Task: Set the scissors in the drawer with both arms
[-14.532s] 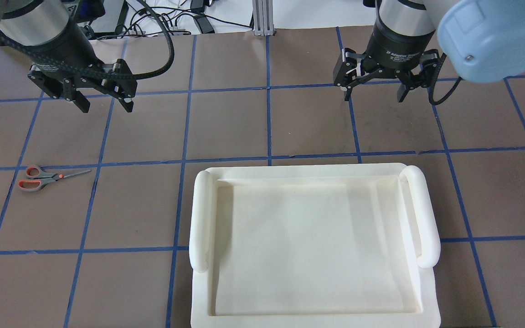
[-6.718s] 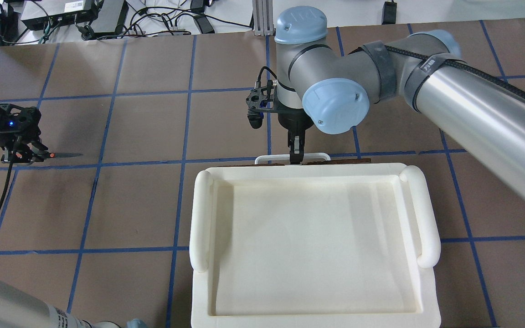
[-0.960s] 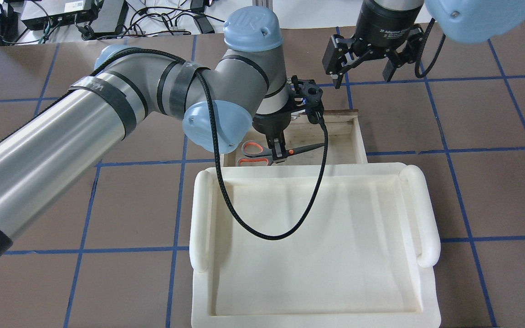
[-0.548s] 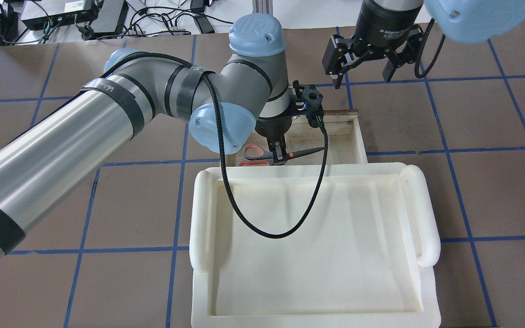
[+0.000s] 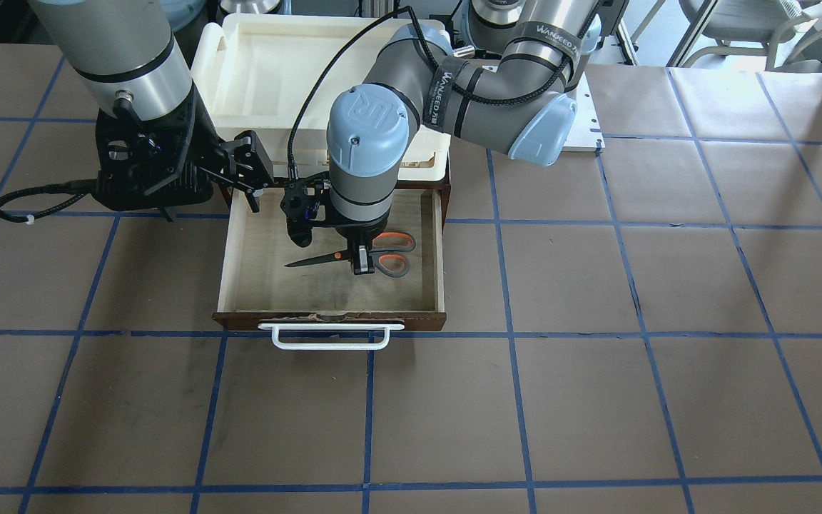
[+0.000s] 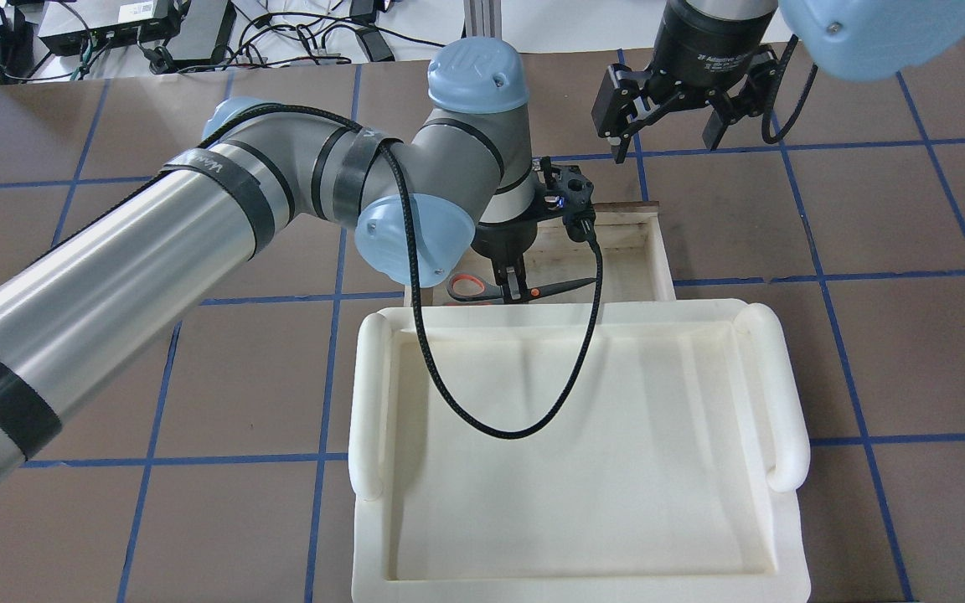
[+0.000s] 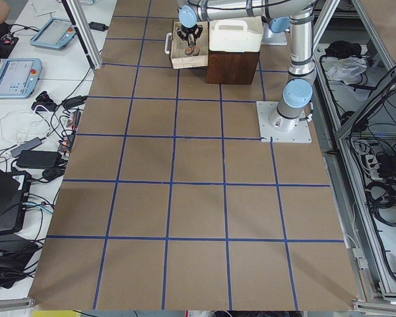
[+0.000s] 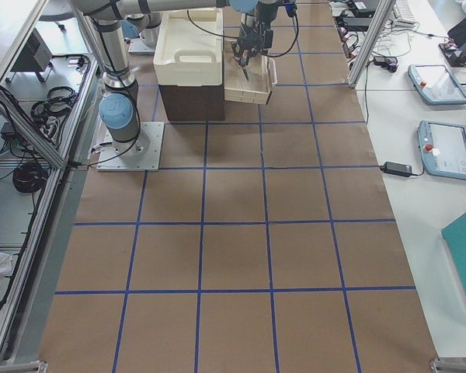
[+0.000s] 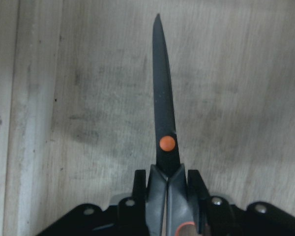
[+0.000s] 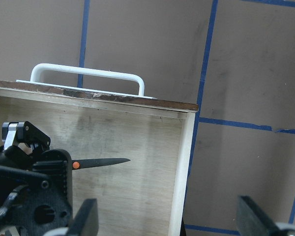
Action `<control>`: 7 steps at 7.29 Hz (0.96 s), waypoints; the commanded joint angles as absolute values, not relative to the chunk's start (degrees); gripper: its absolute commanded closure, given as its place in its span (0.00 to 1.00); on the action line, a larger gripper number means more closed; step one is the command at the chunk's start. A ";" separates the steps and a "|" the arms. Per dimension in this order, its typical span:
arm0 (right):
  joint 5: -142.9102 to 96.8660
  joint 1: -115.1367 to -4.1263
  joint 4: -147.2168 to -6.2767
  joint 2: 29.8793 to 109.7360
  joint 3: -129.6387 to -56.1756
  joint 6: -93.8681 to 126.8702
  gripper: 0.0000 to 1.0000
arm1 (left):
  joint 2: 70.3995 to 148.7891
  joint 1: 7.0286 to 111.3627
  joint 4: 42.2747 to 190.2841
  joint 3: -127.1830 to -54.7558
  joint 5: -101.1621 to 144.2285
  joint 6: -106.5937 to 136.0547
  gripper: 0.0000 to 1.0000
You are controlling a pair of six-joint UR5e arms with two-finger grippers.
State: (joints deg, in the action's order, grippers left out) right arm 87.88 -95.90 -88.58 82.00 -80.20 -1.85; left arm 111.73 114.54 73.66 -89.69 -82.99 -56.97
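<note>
- Nearest the robot, a cream-white tray (image 6: 369, 394) sits on top of a dark brown cabinet (image 7: 232, 66).
- The drawer (image 5: 226, 264) stands open, reaching out from under the tray toward the far side. Its pale wooden floor is in plain view.
- The scissors (image 9: 163, 108) are inside the drawer's walls, over its floor. The blades are closed and point to the robot's right, and the grey, orange-lined handles lie to its left. Whether they touch the wood or hang just above it cannot be told.
- The left arm (image 6: 114, 268) reaches in from the left, its wrist turned down over the drawer.
- The left pincer (image 5: 361, 265) is clamped on the scissors just behind the orange pivot dot. One finger presses each side where the handles begin.
- The right pincer (image 6: 668, 138) hangs higher, over the drawer's right side wall, with its fingers spread wide apart and nothing between them. In the right wrist view one finger is over the drawer's inside and the other over the tabletop (image 5: 596, 285).
- At the far end, the dark front board carries the white bar handle (image 5: 331, 337). Beyond it lies brown tabletop crossed by blue tape lines.
</note>
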 commanded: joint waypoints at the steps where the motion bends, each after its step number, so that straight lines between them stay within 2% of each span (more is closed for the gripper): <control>1: 87.89 -95.89 -88.77 82.00 -80.16 -1.85 0.00 | 110.84 114.52 73.48 -89.82 -82.97 -56.69 0.50; 2: 87.89 -95.80 -88.77 82.00 -80.16 -2.02 0.00 | 110.66 114.52 73.56 -89.82 -83.06 -56.43 0.41; 5: 87.89 -95.71 -88.94 81.83 -80.24 -2.20 0.00 | 109.96 114.61 73.56 -89.48 -83.06 -56.60 0.38; 7: 87.89 -95.80 -88.86 81.74 -80.24 -2.02 0.00 | 106.45 113.74 73.74 -88.51 -83.23 -56.60 0.38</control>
State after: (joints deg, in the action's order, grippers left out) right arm 87.88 -95.74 -88.91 81.81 -80.24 -2.08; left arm 108.50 114.32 73.60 -89.03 -82.95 -56.61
